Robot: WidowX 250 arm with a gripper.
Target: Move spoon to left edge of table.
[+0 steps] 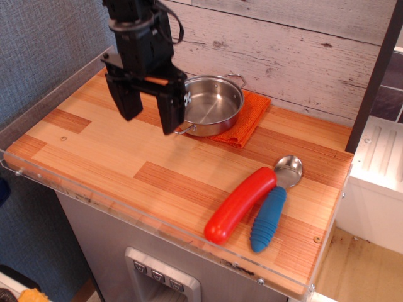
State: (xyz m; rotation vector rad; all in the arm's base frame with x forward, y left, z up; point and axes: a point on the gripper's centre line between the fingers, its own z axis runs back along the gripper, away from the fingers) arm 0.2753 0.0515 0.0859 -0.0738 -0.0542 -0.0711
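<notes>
I am looking across the table (101, 157) from its left end, where the wood planks are lying bare behind the clear acrylic rim; above the back-left part the gripper (150, 114) is hanging with its two black fingers (171, 113) pointing down and standing wide apart, nothing between them; the tips are held clear above the wood, not touching it. Just beside the right finger a steel pan (213, 104) is sitting on an orange cloth (249, 123) against the plank wall, one loop handle facing the gripper and the other facing the wall. Moving right and toward the front edge, a red sausage-shaped object (239, 204) is lying diagonally; the spoon (271, 211) is lying right beside it on its right side, touching or nearly touching, blue ribbed handle pointing to the front rim and shiny round bowl pointing to the back. I am seeing the spoon well apart from the gripper, near the table's right end.
</notes>
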